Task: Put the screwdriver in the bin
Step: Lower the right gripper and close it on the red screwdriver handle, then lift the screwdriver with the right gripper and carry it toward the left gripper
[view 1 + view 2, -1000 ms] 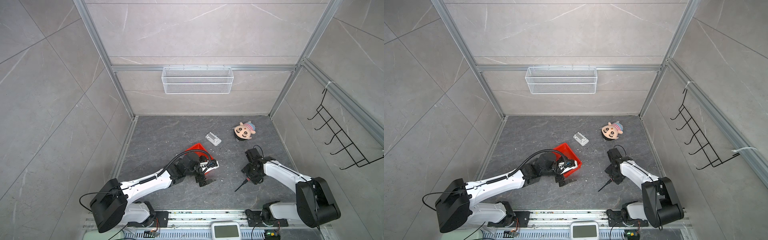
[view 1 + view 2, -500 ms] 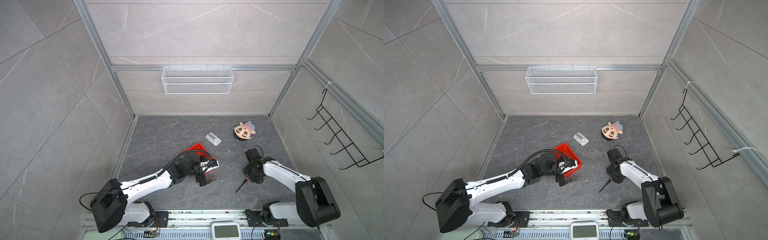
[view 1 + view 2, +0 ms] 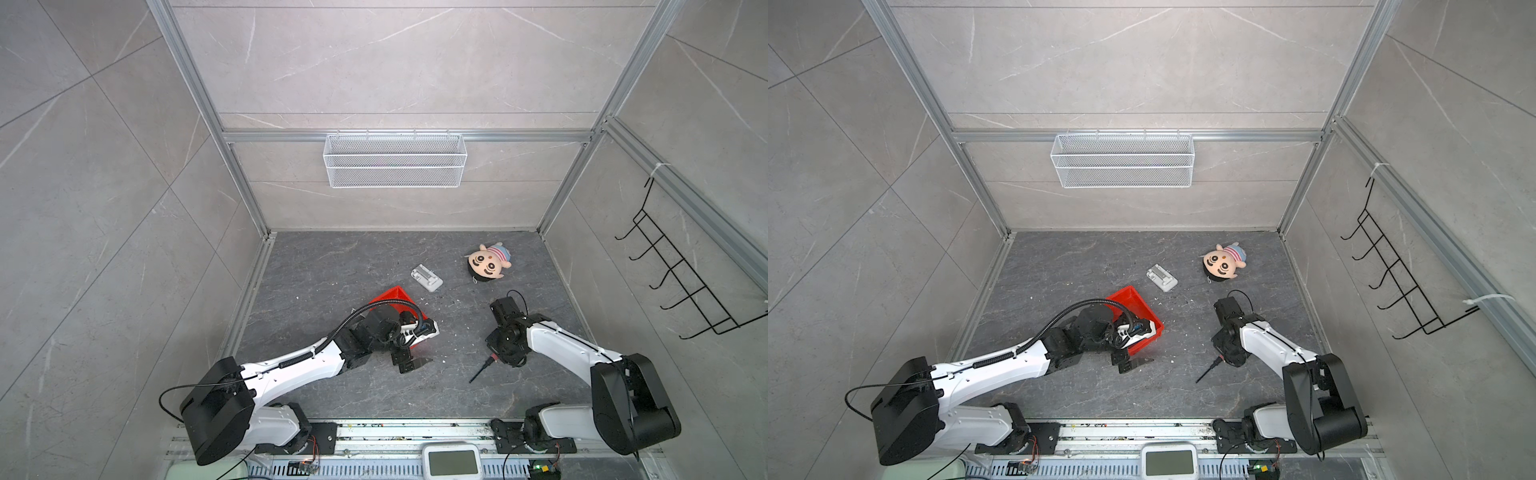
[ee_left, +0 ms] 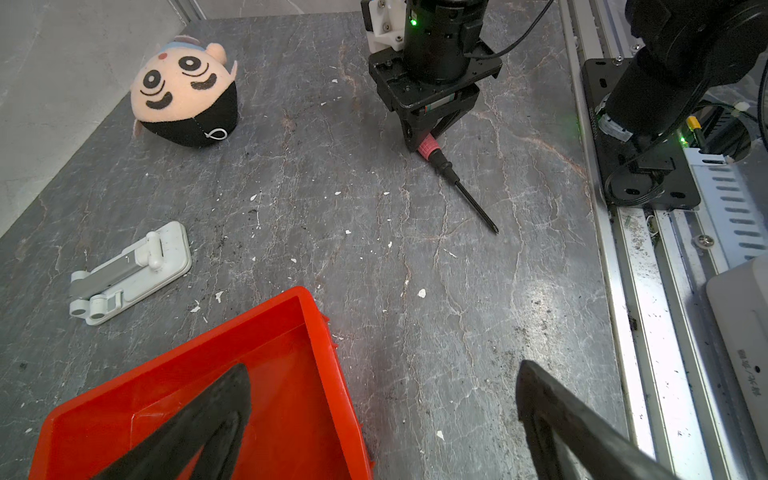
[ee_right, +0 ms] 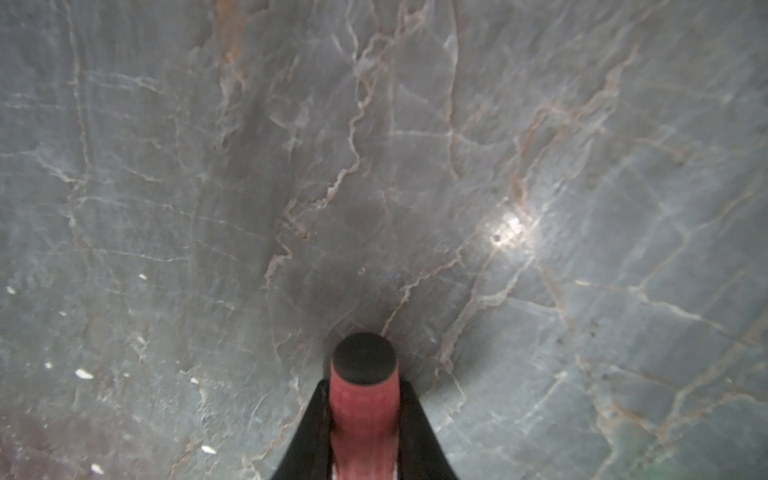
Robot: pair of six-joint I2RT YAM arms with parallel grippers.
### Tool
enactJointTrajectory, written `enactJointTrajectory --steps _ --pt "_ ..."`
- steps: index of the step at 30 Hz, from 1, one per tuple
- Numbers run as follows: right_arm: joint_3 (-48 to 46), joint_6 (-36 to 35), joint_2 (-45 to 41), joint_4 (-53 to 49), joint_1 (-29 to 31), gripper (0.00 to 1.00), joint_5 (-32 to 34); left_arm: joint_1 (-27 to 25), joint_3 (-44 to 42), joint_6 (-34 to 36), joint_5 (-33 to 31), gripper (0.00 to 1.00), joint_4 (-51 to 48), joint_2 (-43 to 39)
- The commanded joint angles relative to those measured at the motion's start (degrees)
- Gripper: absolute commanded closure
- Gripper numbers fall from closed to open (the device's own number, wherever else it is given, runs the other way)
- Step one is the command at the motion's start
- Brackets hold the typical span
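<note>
- Right gripper (image 4: 426, 143), half-open a second ago, now clamps the screwdriver (image 4: 446, 168) by its handle for lifting; we note it well apart from the bin (image 4: 330, 340).
- Left gripper (image 4: 382, 374) spreads wide over the bin's wall.

Left arm stretches from seven o'clock toward centre, left gripper (image 3: 412, 364) spread wide. Right arm bends in from five o'clock, right gripper (image 3: 496, 356) aimed downward, pinched around the screwdriver (image 4: 444, 163) handle.

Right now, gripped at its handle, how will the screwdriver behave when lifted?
Probably stiff and light: the screwdriver is small, its shaft thin. Round handle, so it may twist in the right gripper's jaws or roll if dropped.
</note>
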Motion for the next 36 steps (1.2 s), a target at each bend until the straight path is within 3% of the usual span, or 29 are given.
enactJointTrajectory --steps 1,10,16,20,28,36 --pt "-0.9 -0.4 0.2 -1.8 0.3 1.00 -0.1 -0.3 1.8 1.1 0.0 0.00 1.6 -0.3" --pt "6.7 -6.2 -5.5 -6.6 0.3 1.00 -1.1 0.0 -1.0 -4.2 -1.6 0.00 7.7 -3.4" --pt "13.3 -15.7 -8.7 -7.3 2.6 1.00 2.1 1.3 -0.3 -11.7 -2.9 0.00 10.2 -3.9" --pt "16.6 -25.8 -10.2 -3.7 4.9 1.00 2.2 4.4 0.2 -20.3 2.1 0.00 13.3 -3.4" --pt "19.8 -42.9 -11.4 7.0 10.4 1.00 -4.9 8.2 -0.5 -32.2 8.4 0.02 22.1 0.3" --pt "24.5 -51.2 -8.3 13.2 15.7 1.00 -14.3 10.2 -1.6 -40.0 9.8 0.18 29.9 2.8"
